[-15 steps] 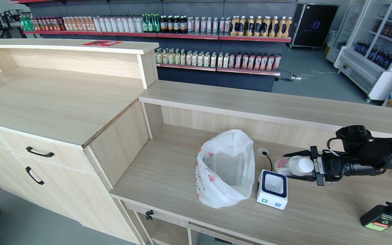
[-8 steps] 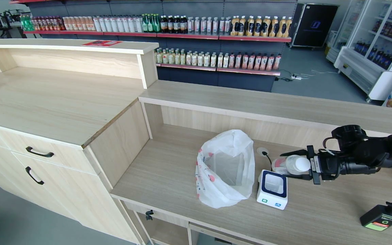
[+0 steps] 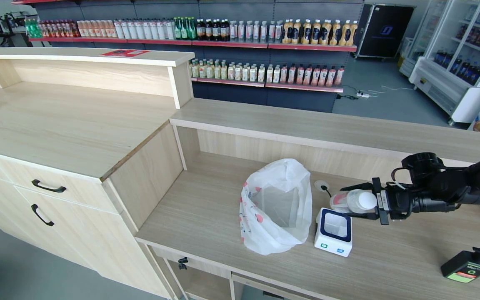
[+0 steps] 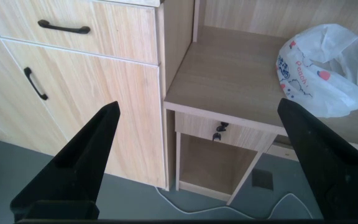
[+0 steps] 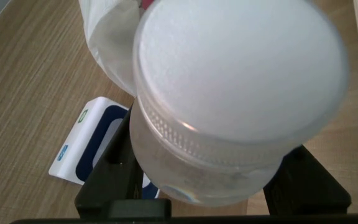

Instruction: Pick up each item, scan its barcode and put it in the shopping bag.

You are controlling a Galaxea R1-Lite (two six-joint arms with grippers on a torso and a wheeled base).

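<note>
For a clean scan, the right gripper point(image 3: 347, 201) probably needed to bring its load lower toward 7 o'clock, over the white scanner box with a dark blue-framed window point(image 3: 333, 231), and roll it until the barcode, not visible here, faced the glass. The gripper was clamped on a translucent plastic bottle with a white cap point(image 3: 354, 201). The bottle lay sideways between the jaws, cap toward the wrist, its body pointing to 9 o'clock. The white plastic shopping bag with red print point(image 3: 277, 208) stood at 9 o'clock of the scanner. The left gripper point(image 4: 199, 104) hung spread open, well apart.
</note>
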